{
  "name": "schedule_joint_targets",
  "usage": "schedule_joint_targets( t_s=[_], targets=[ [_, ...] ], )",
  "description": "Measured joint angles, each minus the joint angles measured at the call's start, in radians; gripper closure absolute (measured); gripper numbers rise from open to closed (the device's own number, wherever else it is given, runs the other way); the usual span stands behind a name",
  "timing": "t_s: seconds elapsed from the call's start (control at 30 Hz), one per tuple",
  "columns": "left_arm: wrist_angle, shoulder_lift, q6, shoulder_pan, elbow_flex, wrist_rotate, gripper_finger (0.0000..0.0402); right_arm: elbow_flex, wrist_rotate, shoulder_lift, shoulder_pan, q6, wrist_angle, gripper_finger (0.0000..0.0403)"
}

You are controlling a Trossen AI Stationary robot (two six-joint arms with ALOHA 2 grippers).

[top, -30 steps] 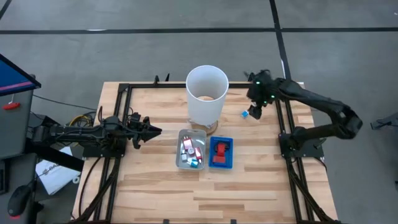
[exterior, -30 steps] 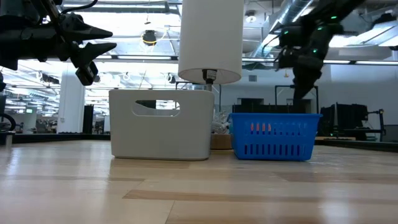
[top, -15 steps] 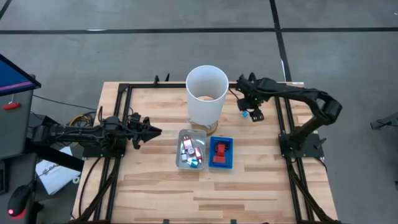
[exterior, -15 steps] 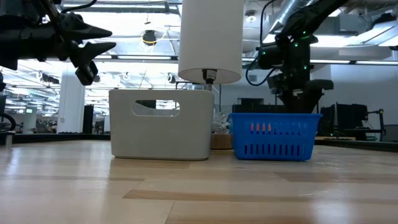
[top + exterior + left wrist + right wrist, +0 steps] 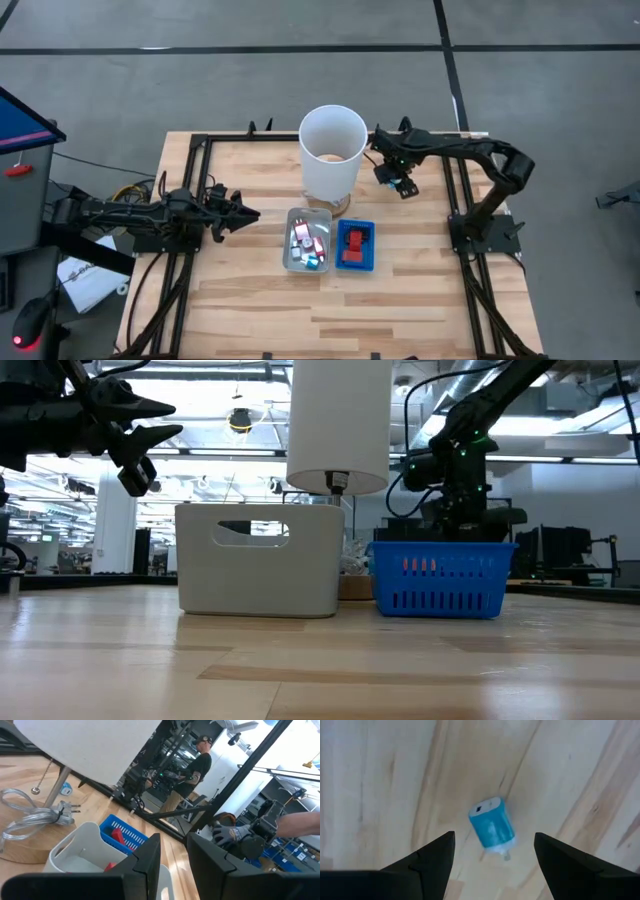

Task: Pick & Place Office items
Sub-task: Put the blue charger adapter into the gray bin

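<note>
A small blue block (image 5: 492,826) with a white end lies flat on the wooden table, just right of the tall white lamp (image 5: 332,150). My right gripper (image 5: 494,835) hangs open above it, one finger on either side and clear of it; in the high view the gripper (image 5: 392,177) covers most of the block. More small red, white and blue pieces lie in the silvery tray (image 5: 291,252) and the blue tray (image 5: 371,262). My left gripper (image 5: 250,212) waits mostly shut over the table's left part, held above the table in the low view (image 5: 172,418).
The white lamp stands on a round base close to the right gripper's left side. The two trays sit side by side near the table's middle. A grey cable with a plug (image 5: 35,815) lies by the lamp. Black frame rails (image 5: 190,250) run along both table sides. A person's gloved hand (image 5: 227,834) shows beyond the table.
My right gripper has moved toward the table's left edge and down, from beside the blue block to right over it near the white lamp, turning about as the arm folded. The block has stayed in place.
</note>
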Motion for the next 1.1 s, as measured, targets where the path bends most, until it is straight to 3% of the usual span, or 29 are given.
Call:
schedule_joint_targets(
  t_s=[0.43,0.57,0.77,0.93,1.1],
  targets=[
    [-0.002,0.000,-0.007,0.000,0.000,-0.003,0.0308,0.000,-0.028,0.102,0.007,0.012,0.054,0.0141],
    [-0.002,0.000,-0.021,0.000,0.000,-0.003,0.0308,0.000,-0.028,0.131,-0.012,0.026,0.049,0.0177],
    [-0.001,0.000,-0.027,0.000,0.000,-0.003,0.0308,0.000,-0.028,0.134,-0.056,0.116,0.045,0.0284],
    [-0.001,0.000,-0.027,0.000,0.000,-0.002,0.0308,0.000,-0.066,0.094,-0.118,0.247,-0.025,0.0281],
    [0.000,0.000,-0.027,0.000,0.000,-0.002,0.0308,-0.001,-0.226,0.006,-0.186,0.430,-0.142,0.0281]
  ],
)
